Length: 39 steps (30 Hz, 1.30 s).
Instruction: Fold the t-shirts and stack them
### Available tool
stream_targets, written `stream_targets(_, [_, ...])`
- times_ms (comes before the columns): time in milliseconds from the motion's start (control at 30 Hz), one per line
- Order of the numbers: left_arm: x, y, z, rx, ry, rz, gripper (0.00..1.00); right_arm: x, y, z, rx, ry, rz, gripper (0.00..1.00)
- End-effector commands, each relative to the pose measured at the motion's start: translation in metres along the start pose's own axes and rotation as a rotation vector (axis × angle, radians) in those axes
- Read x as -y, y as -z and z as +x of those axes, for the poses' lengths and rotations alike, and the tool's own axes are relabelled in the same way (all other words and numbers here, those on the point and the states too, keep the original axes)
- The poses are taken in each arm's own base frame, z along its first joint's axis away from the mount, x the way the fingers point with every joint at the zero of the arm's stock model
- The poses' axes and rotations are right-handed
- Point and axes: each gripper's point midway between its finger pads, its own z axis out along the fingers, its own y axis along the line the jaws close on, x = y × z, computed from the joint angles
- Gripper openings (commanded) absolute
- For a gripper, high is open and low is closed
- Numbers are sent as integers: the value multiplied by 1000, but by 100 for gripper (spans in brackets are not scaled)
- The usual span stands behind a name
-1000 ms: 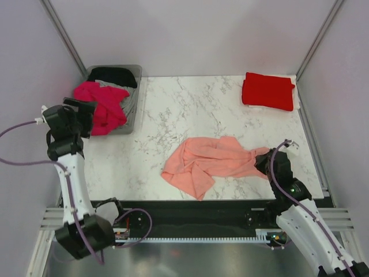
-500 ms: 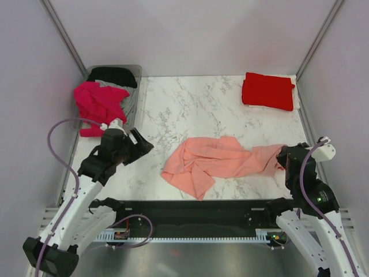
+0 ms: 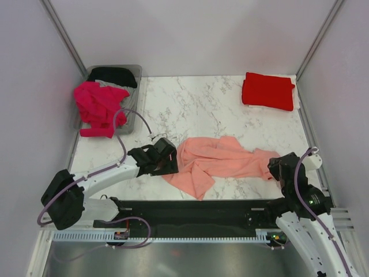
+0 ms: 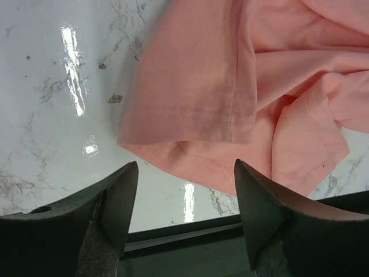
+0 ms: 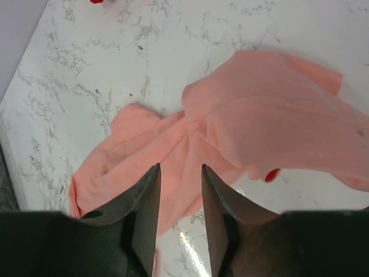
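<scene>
The left gripper (image 4: 183,193) hangs jaws spread over the salmon pink t-shirt (image 3: 222,161), at whose right end the right gripper (image 3: 278,168) is opening.

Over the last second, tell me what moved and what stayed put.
The left arm swung from the bin down to the pink shirt's left edge, its fingers open above the hem. The right arm shifted along the shirt's right end, dragging it out and back; its fingers are now parting. The red shirt, magenta shirt and black shirt stayed.
</scene>
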Motion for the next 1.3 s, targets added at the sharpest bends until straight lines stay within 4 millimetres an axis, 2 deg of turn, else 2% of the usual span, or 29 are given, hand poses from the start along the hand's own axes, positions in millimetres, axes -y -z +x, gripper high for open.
stream_targets(0, [24,-5,-27,95,37,36,73,-18,-6,28,-118,51,-104,44])
stream_targets(67, [28,-11,-25,86,15,34,72,-28,-11,39,-171,109,-139,56])
stream_targets(167, [38,-18,-25,75,-21,33,70,-32,-18,47,-221,175,-112,56])
stream_targets(300, [45,-28,-26,63,-51,10,69,-38,-21,48,-221,179,-137,56])
stream_targets(467, [55,-38,-23,45,-96,1,63,-33,-25,54,-223,176,-142,55])
stream_targets(667, [56,-46,-11,19,-116,-19,50,-28,-28,56,-221,192,-124,54])
stream_targets(700, [56,-46,-10,18,-120,-18,41,-28,-29,56,-220,194,-122,54])
stream_targets(733, [56,-47,-9,16,-124,-21,35,-26,-29,56,-221,195,-119,54])
stream_targets(767, [56,-47,-9,15,-126,-24,31,-26,-29,56,-219,195,-118,54])
stream_targets(800, [55,-47,-9,16,-126,-27,23,-26,-29,57,-219,197,-121,54])
stream_targets(867, [54,-41,-13,29,-125,-38,18,-26,-29,57,-220,201,-120,53])
stream_targets(1067, [55,-15,-30,80,-132,-29,19,-25,-30,57,-220,205,-118,53])
stream_targets(1267, [53,-1,-32,81,-153,-19,18,-25,-31,60,-229,210,-120,53])
